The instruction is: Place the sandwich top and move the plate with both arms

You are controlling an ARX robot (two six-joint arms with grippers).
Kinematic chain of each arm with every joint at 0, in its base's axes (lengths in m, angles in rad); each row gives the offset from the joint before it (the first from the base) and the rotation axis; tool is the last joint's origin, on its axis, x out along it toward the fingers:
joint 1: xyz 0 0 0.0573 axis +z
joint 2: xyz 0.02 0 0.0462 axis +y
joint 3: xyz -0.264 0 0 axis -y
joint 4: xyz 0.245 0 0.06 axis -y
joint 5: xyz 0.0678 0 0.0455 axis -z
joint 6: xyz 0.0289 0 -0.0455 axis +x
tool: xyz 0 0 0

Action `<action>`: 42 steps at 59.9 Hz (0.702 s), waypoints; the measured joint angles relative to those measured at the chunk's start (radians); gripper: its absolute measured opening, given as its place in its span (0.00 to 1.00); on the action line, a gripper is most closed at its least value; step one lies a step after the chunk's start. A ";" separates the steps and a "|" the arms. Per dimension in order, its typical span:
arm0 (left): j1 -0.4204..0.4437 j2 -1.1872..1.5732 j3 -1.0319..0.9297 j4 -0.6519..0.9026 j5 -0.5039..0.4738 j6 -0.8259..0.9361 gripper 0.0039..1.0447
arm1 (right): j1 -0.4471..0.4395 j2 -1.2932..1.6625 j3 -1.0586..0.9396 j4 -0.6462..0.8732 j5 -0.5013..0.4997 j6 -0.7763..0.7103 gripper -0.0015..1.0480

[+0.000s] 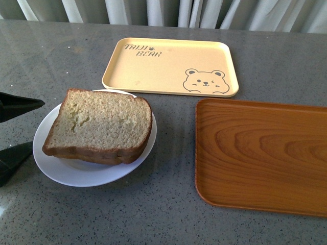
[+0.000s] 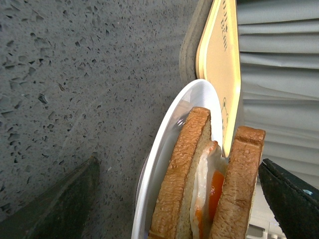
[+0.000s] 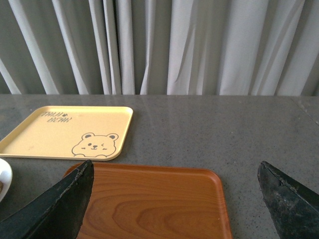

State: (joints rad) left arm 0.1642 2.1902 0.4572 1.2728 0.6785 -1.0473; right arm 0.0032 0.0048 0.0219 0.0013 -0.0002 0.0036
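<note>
Two black fingers of the left gripper [image 1: 39, 124] stand spread apart at the table's [image 1: 153, 219] left edge, holding nothing, just beside the white plate [image 1: 76, 178]. On that plate the sandwich top [image 1: 99, 122] lies flat over the fried egg [image 2: 213, 186] and the lower bread slice [image 2: 179, 179]. Beyond sits the beige bear-printed tray [image 1: 168, 64]. Further right lies the brown wooden tray [image 1: 260, 153], bare. Over it, the right gripper [image 3: 175, 164] hangs with jaws wide and empty, curtains [image 3: 199, 45] behind.

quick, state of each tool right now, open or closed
left tool: open, holding nothing
right tool: open, holding nothing
</note>
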 joint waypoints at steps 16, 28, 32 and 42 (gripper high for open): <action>-0.003 0.011 0.005 0.010 0.001 -0.019 0.82 | 0.000 0.000 0.000 0.000 0.000 0.000 0.91; -0.007 0.022 0.010 0.018 0.002 -0.024 0.54 | 0.000 0.000 0.000 0.000 0.000 0.000 0.91; -0.007 0.023 0.011 0.018 0.003 -0.025 0.44 | 0.000 0.000 0.000 0.000 0.000 0.000 0.91; -0.007 0.026 0.014 0.019 0.007 -0.033 0.17 | 0.000 0.000 0.000 0.000 0.000 0.000 0.91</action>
State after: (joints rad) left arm 0.1570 2.2162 0.4709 1.2915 0.6853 -1.0801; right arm 0.0032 0.0048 0.0219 0.0013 -0.0006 0.0036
